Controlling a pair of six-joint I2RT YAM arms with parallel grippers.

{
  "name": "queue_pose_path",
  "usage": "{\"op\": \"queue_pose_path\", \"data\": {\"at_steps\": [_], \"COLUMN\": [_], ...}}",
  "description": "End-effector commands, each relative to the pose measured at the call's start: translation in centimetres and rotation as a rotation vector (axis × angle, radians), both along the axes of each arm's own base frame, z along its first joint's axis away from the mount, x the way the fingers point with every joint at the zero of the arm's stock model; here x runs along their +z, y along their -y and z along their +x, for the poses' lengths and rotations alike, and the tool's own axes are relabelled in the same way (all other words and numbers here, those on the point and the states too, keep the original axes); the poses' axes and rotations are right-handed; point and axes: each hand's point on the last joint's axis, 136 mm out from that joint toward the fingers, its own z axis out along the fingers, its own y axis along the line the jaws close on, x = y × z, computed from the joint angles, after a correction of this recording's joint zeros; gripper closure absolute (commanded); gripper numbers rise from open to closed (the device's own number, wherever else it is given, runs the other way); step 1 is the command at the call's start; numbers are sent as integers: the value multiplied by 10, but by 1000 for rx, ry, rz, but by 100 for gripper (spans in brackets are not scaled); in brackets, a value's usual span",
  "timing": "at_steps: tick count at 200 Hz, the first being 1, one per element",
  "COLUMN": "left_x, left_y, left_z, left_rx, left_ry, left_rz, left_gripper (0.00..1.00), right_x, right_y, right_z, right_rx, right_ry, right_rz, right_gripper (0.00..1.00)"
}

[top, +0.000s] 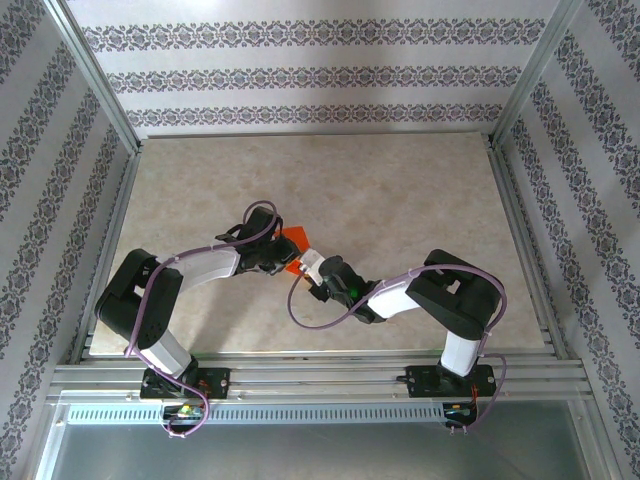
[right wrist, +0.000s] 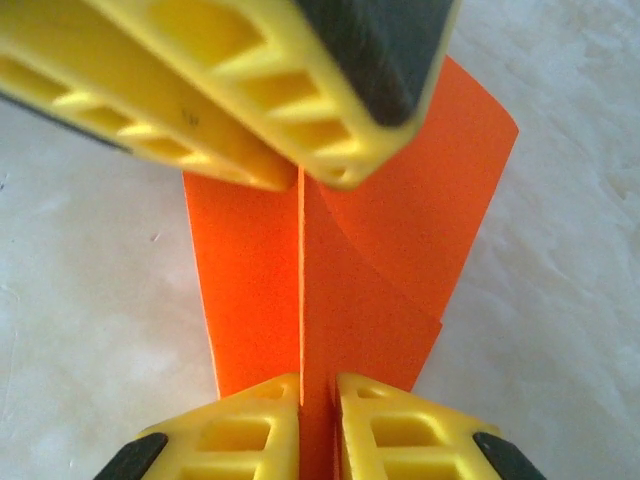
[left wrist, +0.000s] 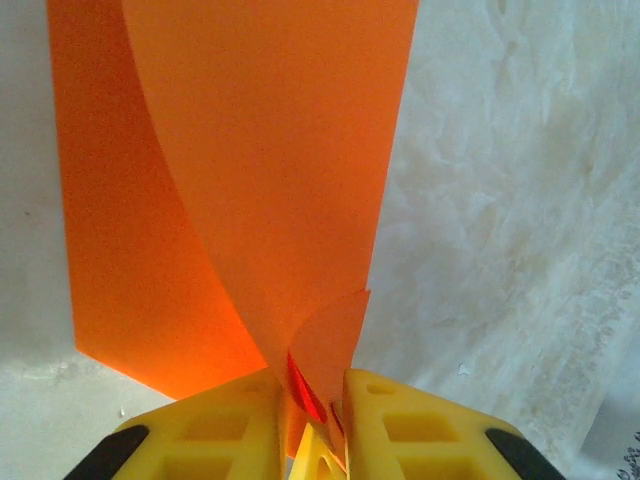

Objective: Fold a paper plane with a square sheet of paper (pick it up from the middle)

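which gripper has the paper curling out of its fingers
The left gripper: the orange sheet bows away from it in a curve; at the right gripper it runs out straight.

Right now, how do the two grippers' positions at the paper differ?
The left gripper is slightly open around a curled flap of the sheet; right gripper is slightly open around a straight crease. The left gripper reaches in from the left, right gripper from the right. Neither is shut on the sheet.
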Motion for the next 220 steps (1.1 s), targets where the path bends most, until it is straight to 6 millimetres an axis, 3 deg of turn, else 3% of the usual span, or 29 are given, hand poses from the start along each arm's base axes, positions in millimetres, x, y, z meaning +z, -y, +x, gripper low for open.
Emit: {"op": "queue_pose_path", "data": {"at_steps": [1, 66, 165, 220], "left_x": [-3, -6, -7, -3], "left_y": [-5, 0, -1, -7], "left_z": [0, -1, -3, -2], "left_rx": [10, -10, -6, 5], "left_ry": [-39, -58, -64, -51], "left_rz": [5, -9, -7, 4], "left_gripper": [78, 88, 89, 85], "right_x": [4, 4, 5, 0], "right_y": [-6, -11, -16, -15], "right_z": [-6, -3, 4, 1], "right_rx": [39, 39, 17, 23], "right_ry": [14, 12, 6, -21], "right_rz": [21, 31, 41, 49], "right_gripper": [84, 79, 74, 86]}}
